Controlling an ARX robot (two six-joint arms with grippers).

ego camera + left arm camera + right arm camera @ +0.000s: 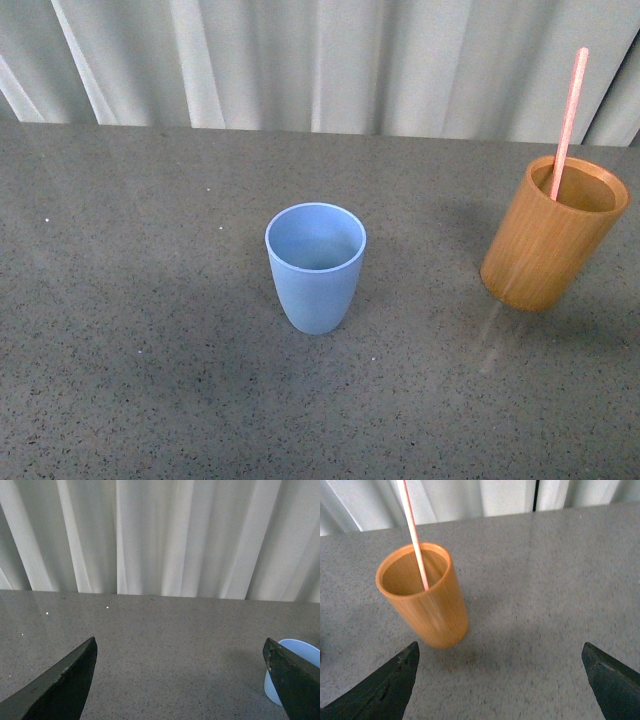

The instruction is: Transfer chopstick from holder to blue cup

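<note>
A light-blue cup [315, 265] stands upright and empty at the middle of the grey table. At the right stands the tan wooden holder [552, 233] with one pink chopstick [568, 115] leaning in it, its top well above the rim. Neither arm shows in the front view. My left gripper [180, 680] is open above bare table, with the blue cup [295, 670] partly hidden behind one finger. Open too, my right gripper [500, 680] hovers short of the holder [424, 597], whose chopstick [414, 532] rises out of the frame. Nothing lies between either pair of fingers.
A pale pleated curtain [320, 60] hangs along the table's far edge. The grey speckled tabletop [150, 350] stretches left of the cup and towards the front.
</note>
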